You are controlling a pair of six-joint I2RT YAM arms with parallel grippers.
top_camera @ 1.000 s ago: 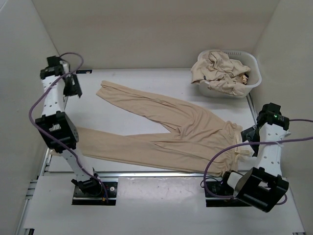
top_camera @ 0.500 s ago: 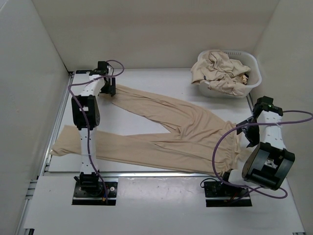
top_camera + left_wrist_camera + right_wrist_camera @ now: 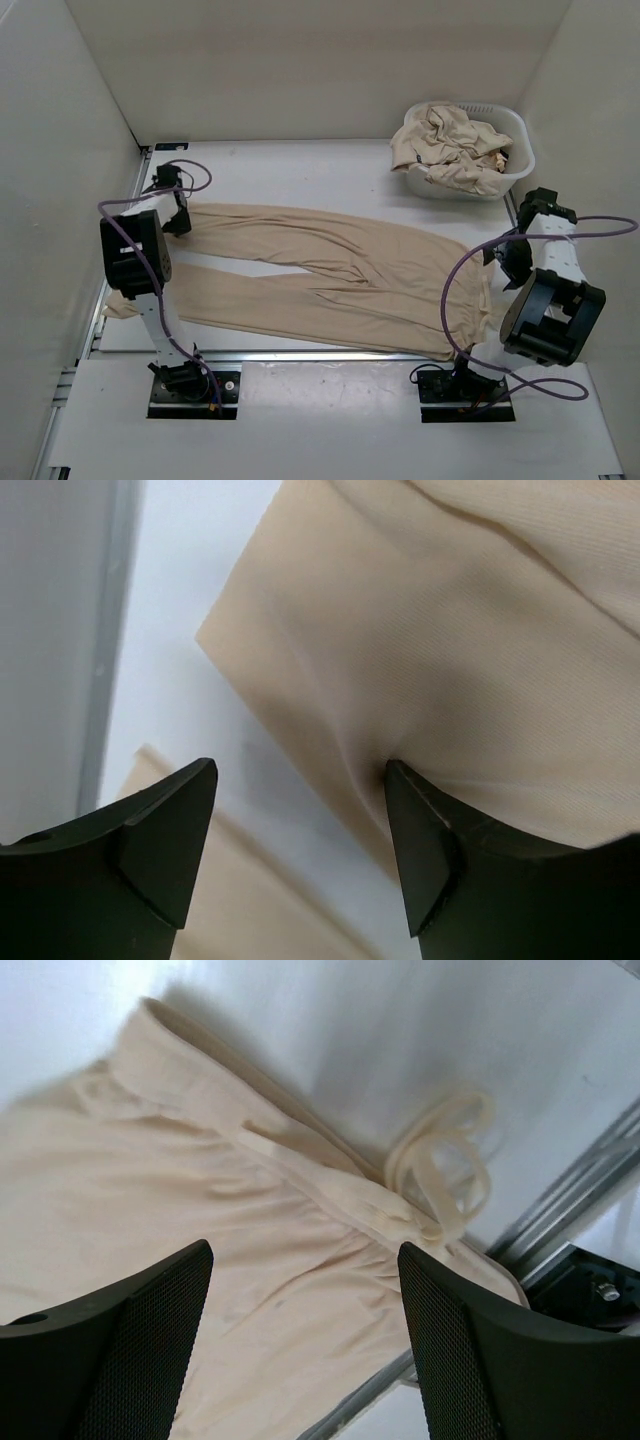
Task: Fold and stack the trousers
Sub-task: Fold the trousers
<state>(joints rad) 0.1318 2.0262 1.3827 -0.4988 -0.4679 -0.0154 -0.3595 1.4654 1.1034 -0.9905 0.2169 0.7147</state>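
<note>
One pair of beige trousers [image 3: 350, 270] lies flat on the white table, waist to the right and both legs running left, almost side by side. My left gripper [image 3: 178, 220] is low over the far leg's cuff. In the left wrist view the left gripper [image 3: 300, 770] is open; its right fingertip [image 3: 410, 810] touches the cuff cloth [image 3: 450, 630], and bare table shows in the gap. My right gripper [image 3: 510, 262] hovers over the waist. In the right wrist view the right gripper [image 3: 305, 1245] is open above the waistband [image 3: 200, 1180] and its drawstring [image 3: 440, 1160], holding nothing.
A white laundry basket [image 3: 522, 140] at the back right holds a crumpled heap of beige cloth [image 3: 450, 145]. A grey rail [image 3: 60, 630] runs along the table's left edge. The near leg's cuff [image 3: 115, 305] reaches that edge. Metal rails [image 3: 570, 1200] border the table beside the waist.
The left arm swung forward and left, and the far leg's cuff came with it, so the legs now lie nearly parallel. The left jaws narrowed a little. The right gripper shifted slightly back.
</note>
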